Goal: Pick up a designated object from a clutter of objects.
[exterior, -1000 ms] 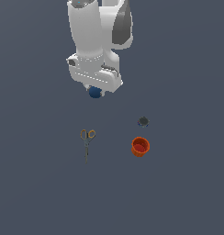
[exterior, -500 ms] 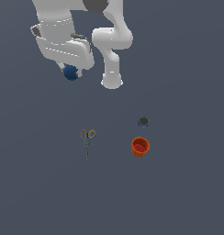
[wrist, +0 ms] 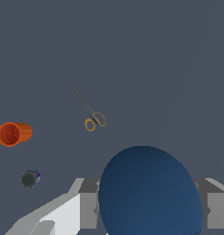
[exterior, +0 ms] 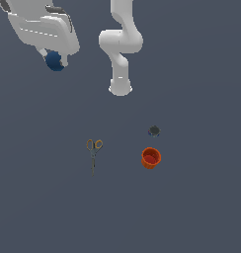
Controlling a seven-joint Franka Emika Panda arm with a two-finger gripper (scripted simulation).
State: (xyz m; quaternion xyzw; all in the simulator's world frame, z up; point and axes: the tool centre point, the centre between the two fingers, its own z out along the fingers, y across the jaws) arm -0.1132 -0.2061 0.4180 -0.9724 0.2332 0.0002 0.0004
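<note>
The small dark blue ball (exterior: 55,61) hangs high above the floor at the exterior view's upper left, with my gripper (exterior: 55,62) shut on it. In the wrist view the ball (wrist: 149,192) fills the space between the two grey fingers (wrist: 88,209). The rest of the clutter lies far below: yellow-handled scissors (exterior: 94,150), an orange-red cup (exterior: 151,158) and a small can with a dark grey end (exterior: 153,131). The wrist view also shows the scissors (wrist: 91,114), the cup (wrist: 14,133) and the can (wrist: 30,178).
The arm's white base (exterior: 120,88) stands on the dark grey floor at the exterior view's upper middle, with the arm links bending up and over toward the exterior view's left.
The gripper has carried the blue ball further up and toward the exterior view's left, away from the base. Scissors, cup and can have stayed in place.
</note>
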